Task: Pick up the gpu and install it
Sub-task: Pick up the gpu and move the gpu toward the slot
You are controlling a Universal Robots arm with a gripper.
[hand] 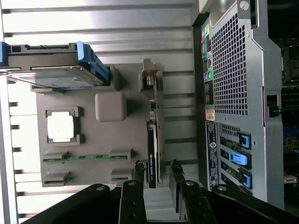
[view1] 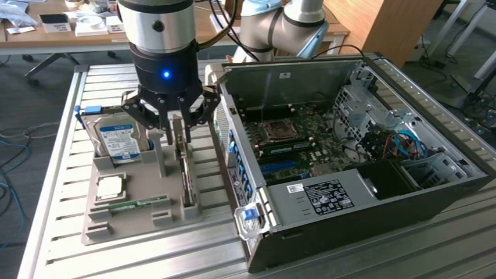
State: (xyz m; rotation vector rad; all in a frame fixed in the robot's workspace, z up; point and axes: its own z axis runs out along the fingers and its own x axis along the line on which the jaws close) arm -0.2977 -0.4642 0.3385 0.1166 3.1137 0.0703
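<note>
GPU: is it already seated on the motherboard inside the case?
No, the gpu stands on edge in the grey tray, outside the computer case.

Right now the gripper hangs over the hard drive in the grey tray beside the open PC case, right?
No: the gripper hangs over the gpu, not the hard drive, as the wrist view shows. The tray and PC case are as you say.

Slatted metal table underneath, bright sheen across ribs. Behind it, wooden desk crowded with small white boxes. Tall wooden panel at exterior view's right. Grey floor, loose cables trailing at exterior view's left.
</note>
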